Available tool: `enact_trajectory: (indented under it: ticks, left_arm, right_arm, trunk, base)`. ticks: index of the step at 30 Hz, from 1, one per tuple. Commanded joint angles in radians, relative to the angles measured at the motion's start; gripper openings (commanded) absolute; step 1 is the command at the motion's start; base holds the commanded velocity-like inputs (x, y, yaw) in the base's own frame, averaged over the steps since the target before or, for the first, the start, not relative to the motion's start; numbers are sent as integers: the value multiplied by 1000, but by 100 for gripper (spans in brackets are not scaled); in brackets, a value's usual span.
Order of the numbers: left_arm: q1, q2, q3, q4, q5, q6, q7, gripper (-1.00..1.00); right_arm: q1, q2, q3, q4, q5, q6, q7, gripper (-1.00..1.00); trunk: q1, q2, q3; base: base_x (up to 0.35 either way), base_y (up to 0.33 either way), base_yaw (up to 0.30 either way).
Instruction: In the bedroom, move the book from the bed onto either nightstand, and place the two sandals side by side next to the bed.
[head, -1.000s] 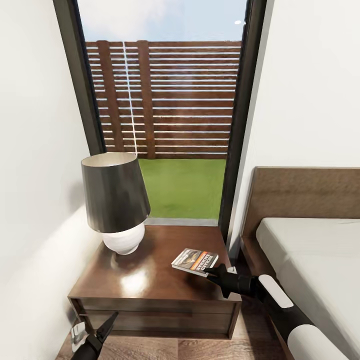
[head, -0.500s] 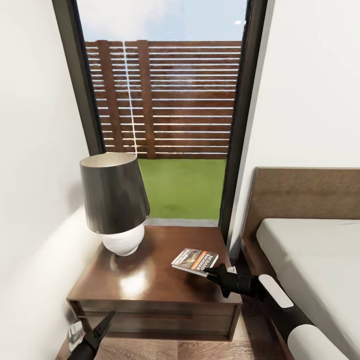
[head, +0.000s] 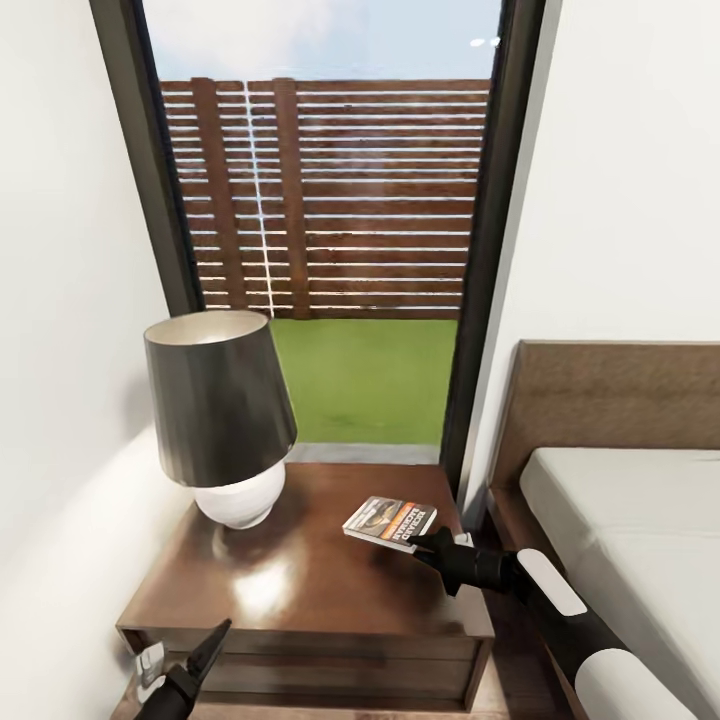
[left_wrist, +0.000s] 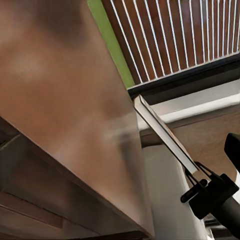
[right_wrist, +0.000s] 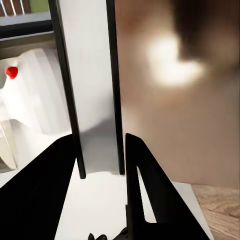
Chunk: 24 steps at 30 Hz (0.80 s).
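The book, pale with an orange band, sits level just above the right part of the dark nightstand, casting a shadow on it. My right gripper is shut on the book's near corner. Seen from the right wrist, the black fingers clamp the thin book edge-on. From the left wrist, the book and the right gripper hang beside the nightstand top. My left gripper is low at the nightstand's front left corner. The bed lies to the right. The sandals are out of view.
A lamp with a dark shade and white base stands on the nightstand's back left. A white wall runs close along the left. Behind is a tall dark-framed window with fence and lawn. The bed's headboard rises right of the nightstand.
The head view has shifted a little, so nightstand and lamp sit lower and further left. The right gripper still holds the book in the same spot. The left gripper shows in about the same spot.
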Motion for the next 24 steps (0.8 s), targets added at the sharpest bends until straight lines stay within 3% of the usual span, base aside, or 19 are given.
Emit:
enact_trajectory:
  ticks: [1, 24]
  left_arm:
    - [0, 1, -2, -1, 11, 10, -2, 100]
    - [0, 1, -2, -1, 11, 12, -3, 100]
  right_arm:
    - [0, -1, 3, -1, -12, 0, -9, -100]
    - [-2, -2, 3, -1, -7, -1, -13, -100]
  trunk:
    - [0, 0, -1]
    - [0, 0, -1]
  base:
    - [125, 0, 0]
    - [22, 0, 0]
